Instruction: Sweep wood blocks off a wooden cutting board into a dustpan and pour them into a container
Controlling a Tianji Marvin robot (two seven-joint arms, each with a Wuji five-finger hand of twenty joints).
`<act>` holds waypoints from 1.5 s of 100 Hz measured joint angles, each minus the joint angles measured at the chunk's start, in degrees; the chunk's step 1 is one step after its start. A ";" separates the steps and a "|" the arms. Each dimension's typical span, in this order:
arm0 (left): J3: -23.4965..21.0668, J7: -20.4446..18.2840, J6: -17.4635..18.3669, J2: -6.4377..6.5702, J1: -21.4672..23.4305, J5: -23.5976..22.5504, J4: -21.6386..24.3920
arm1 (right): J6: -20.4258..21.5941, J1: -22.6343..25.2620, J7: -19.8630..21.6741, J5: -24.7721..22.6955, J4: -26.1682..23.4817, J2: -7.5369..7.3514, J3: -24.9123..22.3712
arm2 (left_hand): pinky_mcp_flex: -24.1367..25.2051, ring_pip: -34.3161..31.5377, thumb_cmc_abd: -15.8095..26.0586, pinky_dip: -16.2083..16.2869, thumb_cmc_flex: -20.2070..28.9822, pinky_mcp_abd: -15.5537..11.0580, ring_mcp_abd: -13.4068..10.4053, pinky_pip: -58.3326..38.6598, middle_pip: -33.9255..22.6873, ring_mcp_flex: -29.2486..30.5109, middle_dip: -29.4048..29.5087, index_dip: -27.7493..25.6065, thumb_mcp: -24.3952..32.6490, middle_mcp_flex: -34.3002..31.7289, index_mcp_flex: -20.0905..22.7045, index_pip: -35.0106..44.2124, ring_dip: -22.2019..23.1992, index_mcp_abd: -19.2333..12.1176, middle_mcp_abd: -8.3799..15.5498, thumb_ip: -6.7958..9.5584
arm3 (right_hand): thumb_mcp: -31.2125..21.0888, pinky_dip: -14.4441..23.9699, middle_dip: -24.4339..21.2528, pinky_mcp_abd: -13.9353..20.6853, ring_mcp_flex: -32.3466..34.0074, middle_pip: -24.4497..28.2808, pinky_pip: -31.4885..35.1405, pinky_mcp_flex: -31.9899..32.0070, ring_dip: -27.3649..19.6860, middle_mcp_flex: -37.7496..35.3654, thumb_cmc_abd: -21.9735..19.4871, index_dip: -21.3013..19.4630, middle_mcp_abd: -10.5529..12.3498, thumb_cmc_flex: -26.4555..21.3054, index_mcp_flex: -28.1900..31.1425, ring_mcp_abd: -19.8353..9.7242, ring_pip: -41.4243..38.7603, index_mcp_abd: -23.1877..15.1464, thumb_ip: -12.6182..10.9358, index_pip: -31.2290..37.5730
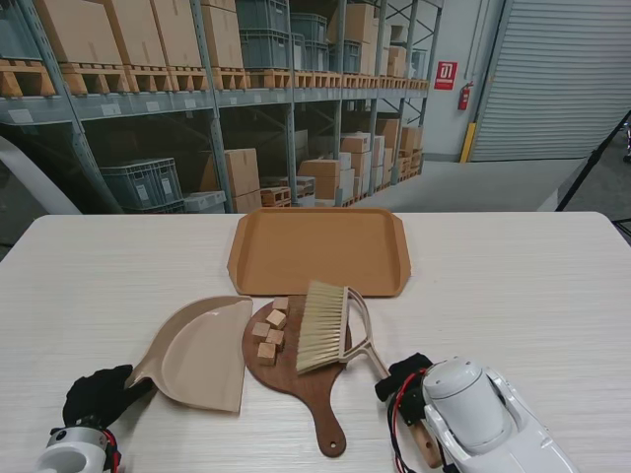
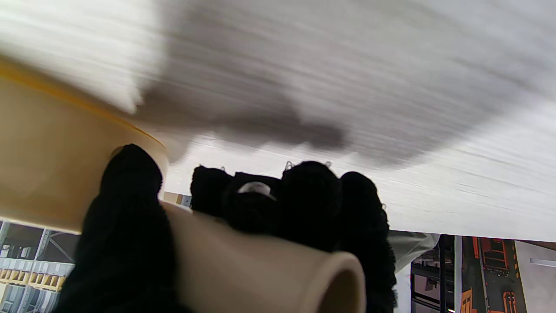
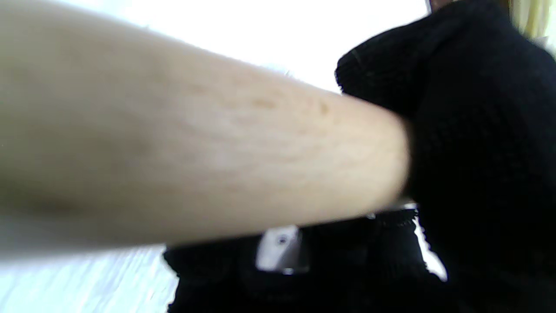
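1. Black-gloved, the left robot hand [image 1: 97, 396] sits near the counter's [image 1: 552, 286] near-left corner, its fingers [image 2: 312, 200] curled around the dustpan's tubular handle [image 2: 243, 269], pinching it firmly.
2. Beige plastic, the dustpan [image 1: 202, 350] lies flat on the counter with its open mouth touching the left rim of the cutting board [image 1: 311, 379]. To do this step well, I judge the lip should stay pressed down and snug against the board so no block slips beneath it.
3. Wood blocks [image 1: 270, 331], a small cluster, lie on the board's left half, just beside the dustpan mouth and between it and the bristles.
4. Pale bristles of the brush [image 1: 322, 326] rest on the board's right half, angled toward the blocks. A low, steady stroke leftward, bristles flexed against the board, should gather the cluster without flicking pieces over the pan's wall.
5. Near the front edge, just right of the middle, the right robot hand [image 1: 406, 379] is clamped on the wooden brush handle [image 3: 195, 161], fingers wrapped tight.
6. Toward the counter's far edge, the tan tray [image 1: 319, 251] waits as the container, holding nothing visible; it lies near, so the pour needs only a short carry.
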State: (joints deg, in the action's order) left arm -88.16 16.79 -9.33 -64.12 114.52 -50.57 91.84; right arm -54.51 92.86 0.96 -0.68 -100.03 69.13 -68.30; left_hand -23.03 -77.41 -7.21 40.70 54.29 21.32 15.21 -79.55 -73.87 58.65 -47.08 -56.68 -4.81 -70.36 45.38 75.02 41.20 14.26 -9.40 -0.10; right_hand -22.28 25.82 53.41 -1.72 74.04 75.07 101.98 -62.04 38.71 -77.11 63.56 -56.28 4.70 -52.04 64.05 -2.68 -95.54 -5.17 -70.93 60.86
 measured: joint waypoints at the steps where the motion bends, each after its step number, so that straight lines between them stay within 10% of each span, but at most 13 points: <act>1: 0.00 -0.01 0.00 0.00 0.00 0.00 0.00 | 0.00 0.05 0.04 -0.03 -0.02 -0.03 -0.02 | 0.00 0.00 0.00 0.00 0.00 0.00 0.00 0.00 0.00 0.00 0.00 0.00 0.00 0.00 0.00 0.00 0.00 0.00 0.00 0.00 | 0.00 0.00 0.00 0.00 0.00 0.00 0.00 0.00 0.00 0.00 0.00 0.00 0.00 0.00 0.00 0.00 -0.01 0.00 0.00 0.00; 150: 0.39 0.01 0.10 0.00 -0.44 0.16 -0.20 | 4.79 -9.23 8.66 4.49 5.74 -2.11 12.38 | 0.00 0.01 0.00 0.00 0.07 0.00 0.00 0.00 0.00 0.00 0.00 0.00 0.00 0.00 0.00 0.00 0.00 0.00 0.00 0.01 | -0.52 -0.59 0.00 0.05 0.47 0.08 0.00 -5.40 0.04 -0.07 -0.91 -0.17 -0.19 0.07 0.01 0.05 -0.45 0.00 0.00 0.00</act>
State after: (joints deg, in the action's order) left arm -87.77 16.81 -9.23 -64.12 114.08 -50.40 91.64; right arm -49.71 83.63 9.62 3.80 -94.29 67.02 -55.92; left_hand -23.03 -77.40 -7.21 40.70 54.35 21.32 15.21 -79.55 -73.87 58.65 -47.08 -56.68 -4.81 -70.36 45.38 75.02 41.20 14.27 -9.40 -0.09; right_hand -22.80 25.23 53.41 -1.67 74.52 75.15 101.98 -67.44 38.75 -77.18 62.65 -56.45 4.51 -51.97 64.06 -2.63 -95.99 -5.17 -70.93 60.86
